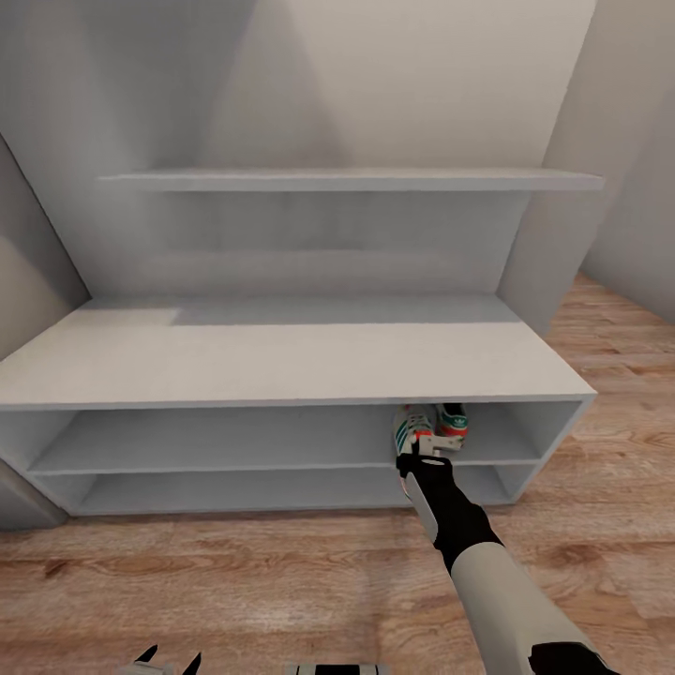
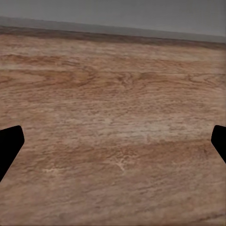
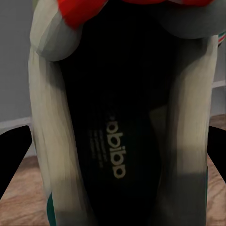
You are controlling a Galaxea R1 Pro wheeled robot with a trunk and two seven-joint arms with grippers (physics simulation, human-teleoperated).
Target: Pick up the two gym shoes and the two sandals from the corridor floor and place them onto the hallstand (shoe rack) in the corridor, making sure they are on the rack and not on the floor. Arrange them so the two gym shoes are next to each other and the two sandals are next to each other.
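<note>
Right fingers [image 3: 14, 155]: dark tips on both sides of one gym shoe, pinching it at the heel.
Right gripper [image 1: 422, 457]: at the front edge of the hallstand's upper open compartment, toward its right end.
Held gym shoe [image 1: 413, 428]: toe pointing into the hallstand, on or just above the shelf; which one I cannot tell.
Second gym shoe [image 1: 453, 422]: inside the same compartment, just right of the held one.
Shoe interior [image 3: 113, 136]: dark insole with pale printed letters, red tongue above.
Left gripper [image 2: 113, 141]: fingers spread wide, nothing between them, over the corridor floor [image 2: 113, 94].
Hallstand [image 1: 281, 361]: flat top bare, flat shelf above.
</note>
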